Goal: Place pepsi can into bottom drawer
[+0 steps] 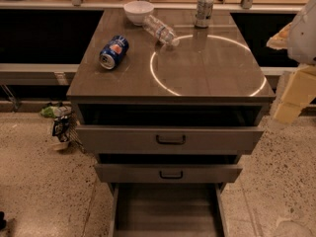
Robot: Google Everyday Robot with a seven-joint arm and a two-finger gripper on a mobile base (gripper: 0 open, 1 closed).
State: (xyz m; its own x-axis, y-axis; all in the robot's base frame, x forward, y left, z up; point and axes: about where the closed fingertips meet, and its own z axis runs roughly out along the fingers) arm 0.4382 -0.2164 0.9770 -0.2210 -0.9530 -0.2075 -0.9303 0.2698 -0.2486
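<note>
**Can waiting on top, drawer open, the reach is the step in hand**

Far left on the cabinet top (212, 78), the pepsi can (114, 52) lies on its side near the left edge, one silver end facing us, with nothing touching it. Just behind and to its right sits a white bowl (138, 11), then a clear plastic bottle (161, 31) lying tipped over. Below, in mid-frame, the bottom drawer (168, 209) is pulled well out with its grey floor showing, while the two drawers above are partly open. Further right, a silver can (204, 10) stands upright at the back.

At the far right edge, the gripper (292, 97) hangs off the cabinet's right side near the front corner. It is open, and the can is plainly not in it.

So the pick-up is not yet done. The can sits well apart from the gripper, right across the width of the top. As I read it, the next move is a long sweep left, passing in front of the bottle, then a grasp across the can's body. The can is on its side and could roll if nudged.
</note>
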